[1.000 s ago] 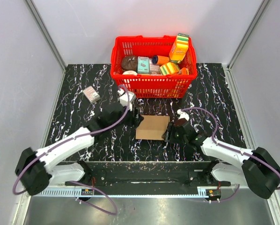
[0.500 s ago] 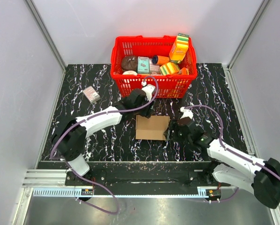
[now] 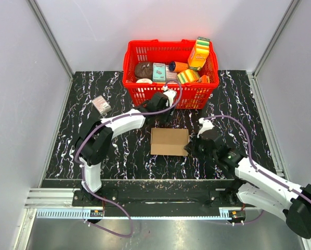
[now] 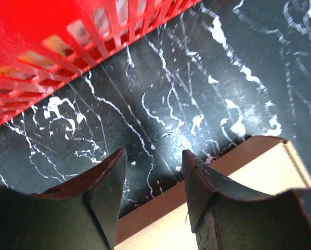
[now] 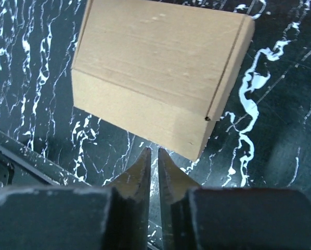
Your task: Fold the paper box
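Standing behind paper box (image 3: 169,141), red basket (image 3: 197,97) (packed), small box (image 3: 101,105) leftward

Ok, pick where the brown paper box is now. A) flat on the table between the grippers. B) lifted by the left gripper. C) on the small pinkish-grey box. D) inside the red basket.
A: the paper box lies flat on the table, the left gripper at its far edge, the right gripper at its right edge, neither gripping it.
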